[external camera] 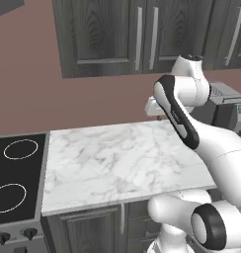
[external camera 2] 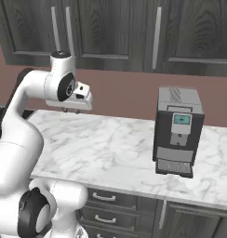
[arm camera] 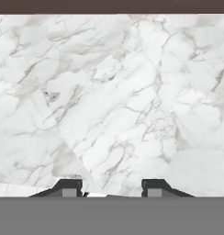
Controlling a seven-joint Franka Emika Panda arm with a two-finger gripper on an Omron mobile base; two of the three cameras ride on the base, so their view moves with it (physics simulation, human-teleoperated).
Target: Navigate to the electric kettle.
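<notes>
The electric kettle is out of view in all three views. My gripper [external camera 2: 70, 110] hangs above the white marble counter [external camera 2: 115, 148], pointing down at it, left of the counter's middle in the right base view. Looking along the hand, the gripper [arm camera: 110, 189] has its two dark fingertips [arm camera: 68, 187] standing wide apart over bare marble, with nothing between them. It is open.
A boxy grey coffee machine [external camera 2: 177, 130] with a small screen stands on the counter to the right of the arm. A black cooktop [external camera: 16, 173] borders the counter on the left. Dark wood cabinets [external camera: 132, 34] hang above, and drawers [external camera 2: 110, 200] sit below.
</notes>
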